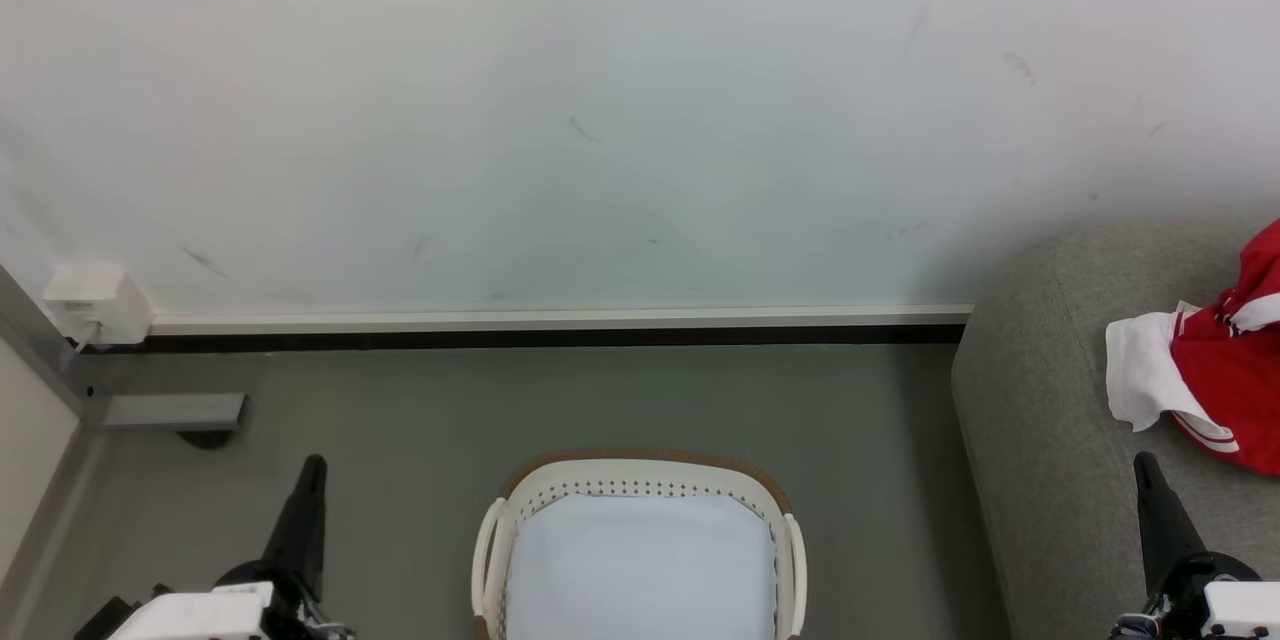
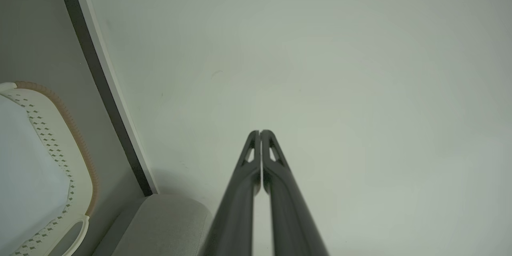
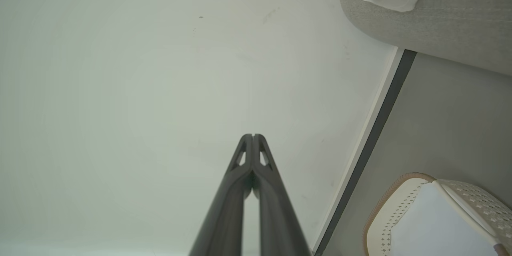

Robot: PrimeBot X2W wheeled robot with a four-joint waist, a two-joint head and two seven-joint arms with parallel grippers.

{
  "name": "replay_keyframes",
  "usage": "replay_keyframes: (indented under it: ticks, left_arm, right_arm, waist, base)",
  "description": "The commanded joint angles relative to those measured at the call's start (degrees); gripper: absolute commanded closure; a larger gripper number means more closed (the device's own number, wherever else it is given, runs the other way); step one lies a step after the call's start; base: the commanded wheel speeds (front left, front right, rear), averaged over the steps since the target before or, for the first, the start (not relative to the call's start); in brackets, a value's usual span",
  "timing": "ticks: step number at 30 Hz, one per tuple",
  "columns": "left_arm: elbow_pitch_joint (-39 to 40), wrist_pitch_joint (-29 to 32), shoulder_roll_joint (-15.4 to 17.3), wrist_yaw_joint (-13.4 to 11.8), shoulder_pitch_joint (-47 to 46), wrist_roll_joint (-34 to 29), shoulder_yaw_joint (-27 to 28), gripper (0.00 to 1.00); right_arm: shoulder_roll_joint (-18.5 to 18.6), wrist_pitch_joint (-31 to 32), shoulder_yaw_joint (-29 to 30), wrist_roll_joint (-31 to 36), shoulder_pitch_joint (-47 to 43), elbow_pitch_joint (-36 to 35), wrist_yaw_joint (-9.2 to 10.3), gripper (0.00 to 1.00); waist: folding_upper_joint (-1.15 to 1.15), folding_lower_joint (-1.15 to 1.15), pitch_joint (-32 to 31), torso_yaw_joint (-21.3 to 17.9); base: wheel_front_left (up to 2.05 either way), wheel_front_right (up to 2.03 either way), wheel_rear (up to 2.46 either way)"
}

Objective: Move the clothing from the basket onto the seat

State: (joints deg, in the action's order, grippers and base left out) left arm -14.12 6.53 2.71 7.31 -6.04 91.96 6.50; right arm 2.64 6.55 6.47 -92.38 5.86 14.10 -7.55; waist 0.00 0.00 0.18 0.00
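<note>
Left gripper [image 1: 312, 468] closed on nothing, near left; right gripper [image 1: 1146, 465] closed likewise, near right, by the seat [image 1: 1030, 400]. Clothing [image 1: 1225, 370] heaped on the seat, far right. Basket [image 1: 640, 482] on the floor [image 1: 420, 420] between both grippers.

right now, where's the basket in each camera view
Head view: the basket sits at bottom centre, cut off by the lower edge.
Left wrist view: at the lower left, running off the left edge.
Right wrist view: in the lower right corner.
Shared landmark: the dark skirting strip at the foot of the wall, just beyond the basket in all three views.
</note>
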Motion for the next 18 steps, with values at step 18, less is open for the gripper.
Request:
replay_keyframes:
  ticks: [18]
  left_arm:
    - [0.17, 0.22, 0.31, 0.33, -0.46, 0.83, 0.10, 1.00]
  right_arm:
    - [0.45, 0.16, 0.20, -0.08, 0.69, -0.24, 0.13, 1.00]
  waist:
    - [0.00, 0.00, 0.00, 0.00]
  base:
    - [0.00, 0.00, 0.00]
